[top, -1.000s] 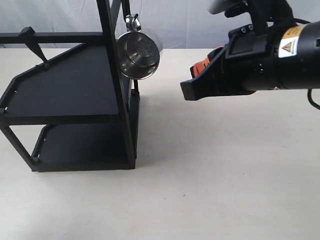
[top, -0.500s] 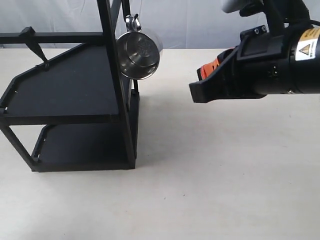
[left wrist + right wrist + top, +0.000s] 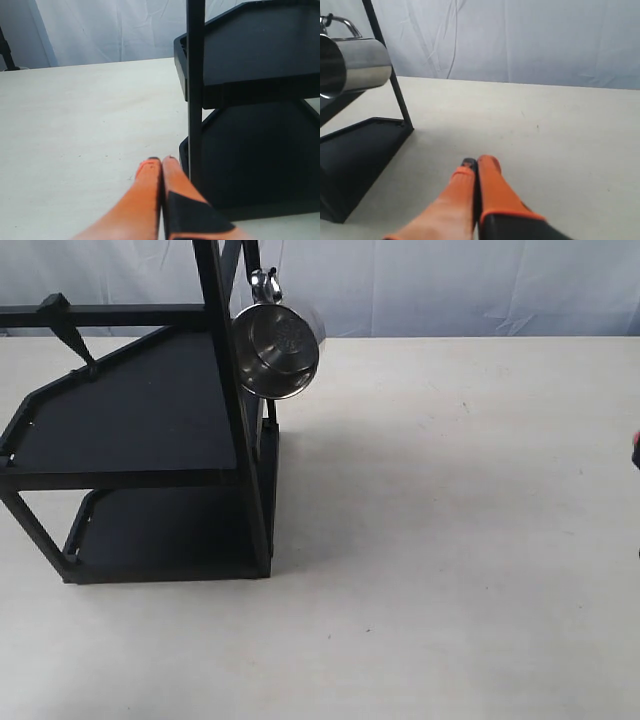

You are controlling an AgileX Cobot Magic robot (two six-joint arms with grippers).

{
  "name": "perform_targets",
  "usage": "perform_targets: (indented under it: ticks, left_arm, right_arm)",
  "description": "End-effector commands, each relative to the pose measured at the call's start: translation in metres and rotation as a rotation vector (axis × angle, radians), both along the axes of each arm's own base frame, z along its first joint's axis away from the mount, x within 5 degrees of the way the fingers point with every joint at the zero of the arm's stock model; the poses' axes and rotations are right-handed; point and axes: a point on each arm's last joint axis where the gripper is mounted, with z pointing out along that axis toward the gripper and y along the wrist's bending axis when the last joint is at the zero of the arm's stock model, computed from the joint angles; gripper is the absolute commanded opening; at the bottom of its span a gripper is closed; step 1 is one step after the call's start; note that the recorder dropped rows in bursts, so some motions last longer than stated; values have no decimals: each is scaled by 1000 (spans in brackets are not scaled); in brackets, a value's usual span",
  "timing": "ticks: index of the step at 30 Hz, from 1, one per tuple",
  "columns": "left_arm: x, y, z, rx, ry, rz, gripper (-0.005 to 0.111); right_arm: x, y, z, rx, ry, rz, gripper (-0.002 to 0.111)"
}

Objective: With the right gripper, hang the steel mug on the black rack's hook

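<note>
The right gripper (image 3: 476, 162) has its orange fingers pressed together on nothing, high over the pale table (image 3: 450, 540) and well apart from the rack; the exterior view shows only a dark sliver of it at the right edge. The left gripper (image 3: 161, 161) is likewise closed and empty beside the black rack (image 3: 130, 430). The steel mug (image 3: 275, 348) hangs by its handle high on the rack's upright post (the hook itself is hidden behind it), so the task looks finished.
</note>
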Motion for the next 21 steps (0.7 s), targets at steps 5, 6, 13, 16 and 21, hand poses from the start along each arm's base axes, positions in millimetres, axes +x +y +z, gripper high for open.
perform_targets:
  ticks: [5,6,13,16,21]
  left_arm:
    - [0,0,1,-2,-5,-2,0]
    - [0,0,1,-2,-5,-2,0]
    - [0,0,1,-2,-5,-2,0]
    - [0,0,1,-2,-5,-2,0]
    - [0,0,1,-2,-5,-2,0]
  right_arm:
    - [-22,-7,-60,-60,50,-19,0]
    - [-24,-7,-67,-62,61,-19,0]
    - [-29,-10,-84,-33,69,-50,0]
    - [-29,-10,-84,-48,64,-52,0]
    - [-29,-10,-84,-47,58,-52,0]
